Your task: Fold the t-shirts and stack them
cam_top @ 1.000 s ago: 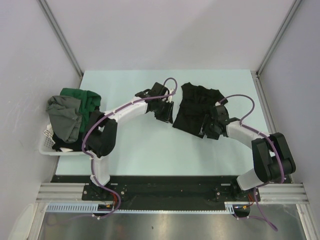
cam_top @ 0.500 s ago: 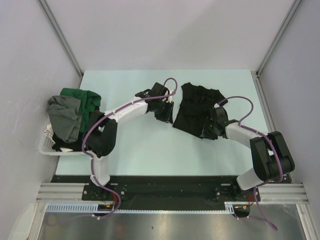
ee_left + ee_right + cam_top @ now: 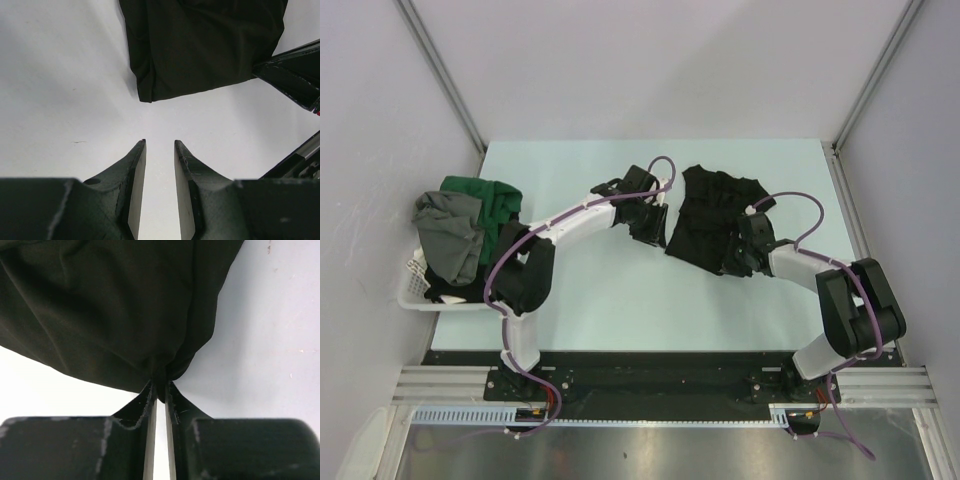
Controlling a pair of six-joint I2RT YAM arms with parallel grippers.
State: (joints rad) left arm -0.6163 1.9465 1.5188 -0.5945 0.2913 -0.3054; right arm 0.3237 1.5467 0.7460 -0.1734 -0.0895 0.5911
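Right wrist view: right tool [image 3: 159, 386] is nearly closed, pinching a bunched edge of the black t-shirt [image 3: 100, 305] on the shirt's near right side. The shirt lies crumpled centre-right on the tabletop [image 3: 600, 300]. Left tool [image 3: 160, 146] is partly open and holds nothing, just left of the shirt's edge, not touching.

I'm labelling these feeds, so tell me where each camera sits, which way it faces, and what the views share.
Top external: above and behind the robot, looking down on the table, left arm, right arm and black t-shirt.
Left wrist: on the left arm, looking along the open left claw toward the shirt's corner.
Right wrist: looking along the right claw, pinched on the shirt's edge.
Shared: all three show the black t-shirt.
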